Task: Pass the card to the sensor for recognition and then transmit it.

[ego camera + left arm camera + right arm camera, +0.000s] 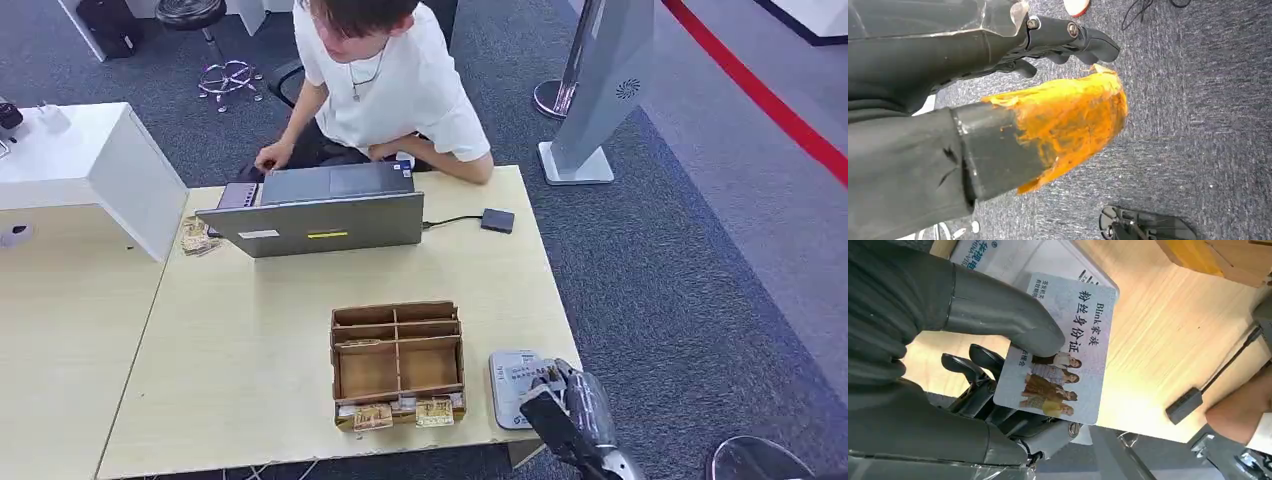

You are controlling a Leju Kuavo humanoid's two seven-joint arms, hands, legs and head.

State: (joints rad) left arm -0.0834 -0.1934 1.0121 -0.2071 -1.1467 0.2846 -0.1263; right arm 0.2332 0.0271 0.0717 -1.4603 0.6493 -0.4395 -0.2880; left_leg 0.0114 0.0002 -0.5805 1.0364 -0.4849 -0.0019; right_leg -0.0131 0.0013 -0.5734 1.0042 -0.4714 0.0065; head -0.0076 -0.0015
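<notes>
One card (1055, 362) is pinched between thumb and dark fingers of the right robot hand (998, 365), printed side toward the wrist camera, held over a white reader pad (515, 385) at the table's (250, 340) near right corner. Wooden divided box (398, 362) sits just left of the pad. Laptop (320, 215) at the far edge, person (385, 75) seated behind it, small black box (497, 220) cabled to it. Left robot hand (1068, 40) hangs over carpet, fingers open, nothing in them.

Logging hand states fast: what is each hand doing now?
Left hand: holds nothing, fingers open.
Right hand: holding the card.
</notes>
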